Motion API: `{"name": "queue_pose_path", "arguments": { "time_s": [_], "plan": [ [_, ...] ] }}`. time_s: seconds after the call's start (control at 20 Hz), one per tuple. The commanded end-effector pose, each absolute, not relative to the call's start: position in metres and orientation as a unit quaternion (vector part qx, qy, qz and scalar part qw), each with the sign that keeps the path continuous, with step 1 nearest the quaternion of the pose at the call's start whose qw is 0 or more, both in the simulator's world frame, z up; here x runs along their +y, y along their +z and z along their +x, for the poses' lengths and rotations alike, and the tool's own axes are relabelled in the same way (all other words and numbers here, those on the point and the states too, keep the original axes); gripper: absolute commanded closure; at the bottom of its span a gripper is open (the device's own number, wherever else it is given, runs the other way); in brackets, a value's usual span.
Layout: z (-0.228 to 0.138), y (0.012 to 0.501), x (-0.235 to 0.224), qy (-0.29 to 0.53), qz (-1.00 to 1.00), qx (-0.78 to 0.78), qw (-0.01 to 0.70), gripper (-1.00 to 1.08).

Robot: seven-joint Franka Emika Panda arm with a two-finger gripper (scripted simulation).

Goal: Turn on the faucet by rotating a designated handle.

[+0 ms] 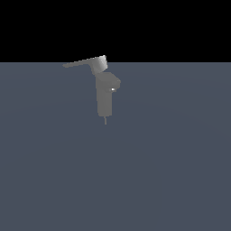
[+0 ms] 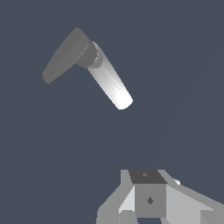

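Step in hand: approaching the handle (image 1: 83, 62); judging from the gap in the wrist view, contact is not yet being made.
Faucet (image 1: 105, 97): standing upright on the flat grey floor (image 1: 171, 171), thin pin at its base, small white glint on the angular head.
Handle position: sitting on top of the faucet, its boxy hub above the column, the flat blade reaching out from the faucet toward the exterior view's left and tapering to a point.
Wrist view: faucet (image 2: 109, 83) showing as a bright pale shaft, handle (image 2: 65, 54) as a darker blade joined at one end of it.
Doing it well: aiming for the blade's far tip, away from the faucet, where a sideways push is turning it most easily; pushing around the faucet's upright axis, not down onto it.
Pincer (image 2: 148, 201): only grey body parts showing, well apart from the faucet; touching nothing visible. Fingertips are out of frame, so I cannot tell whether it is released or clenched.
Arm: not showing in the exterior view.
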State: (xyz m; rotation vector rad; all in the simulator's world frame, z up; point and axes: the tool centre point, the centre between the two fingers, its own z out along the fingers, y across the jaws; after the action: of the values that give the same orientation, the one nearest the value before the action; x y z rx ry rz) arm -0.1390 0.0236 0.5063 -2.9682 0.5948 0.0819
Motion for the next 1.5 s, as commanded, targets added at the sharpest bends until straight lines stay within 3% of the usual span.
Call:
{"name": "queue_pose_path", "arguments": {
  "time_s": [0.0, 0.7, 1.45],
  "plan": [
    [-0.120, 0.502, 0.029, 0.035, -0.972, 0.224, 0.057, 1.08],
    [-0.018, 0.456, 0.064, 0.071, -0.923, 0.375, 0.034, 1.08],
    [0.072, 0.367, 0.121, 0.083, -0.849, 0.521, -0.019, 1.08]
  ]
}}
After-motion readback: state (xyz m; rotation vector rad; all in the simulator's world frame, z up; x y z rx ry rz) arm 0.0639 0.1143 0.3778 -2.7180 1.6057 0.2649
